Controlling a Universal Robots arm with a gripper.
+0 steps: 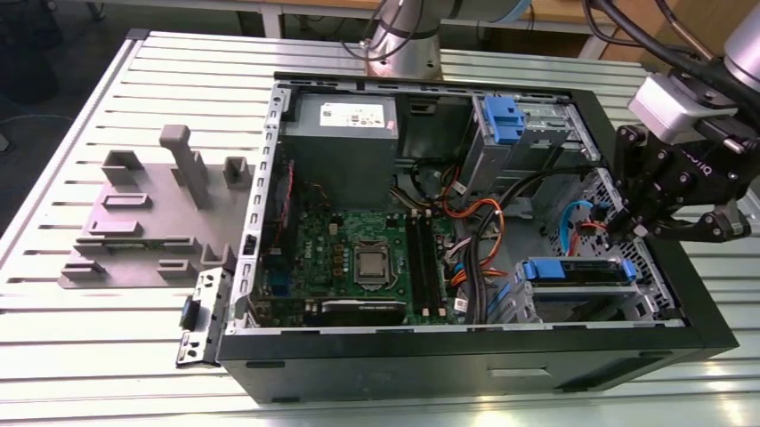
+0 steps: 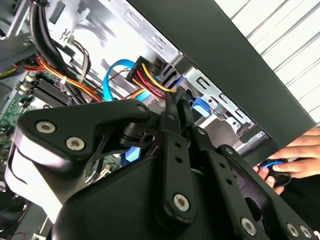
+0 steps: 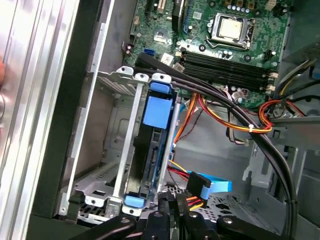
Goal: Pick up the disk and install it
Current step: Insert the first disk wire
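Exterior view first: at the near corner of the open computer case (image 1: pixel 475 356), on this view's right, the disk (image 1: pixel 578 271) sits in a metal drive cage (image 1: pixel 588 307), its blue carrier frame showing on top. The first wrist view shows the disk (image 3: pixel 154 150) standing on edge between the cage's rails, with blue tabs at both ends.

Just above and beyond it, over the case's wall on that side, hangs the pincer (image 1: pixel 629 222). In the second wrist view its fingers (image 2: pixel 176 120) lie nearly closed with a small gap, and something thin is most likely gripped between them; the tips sit close to a bundle of red, yellow and black cables (image 2: pixel 150 82) and a blue data cable (image 2: pixel 117 75). A person's hand (image 2: pixel 295 155) rests beyond the case wall.

Farther in lie the motherboard (image 1: pixel 356 253) and, at the far edge, a grey power supply (image 1: pixel 344 129). A grey fixture (image 1: pixel 149 222) stands on the slatted worktop (image 1: pixel 95 151).

The disk looks rigid, fairly heavy for its size, and shock-sensitive; the blue frame's edges seem the safest hold.
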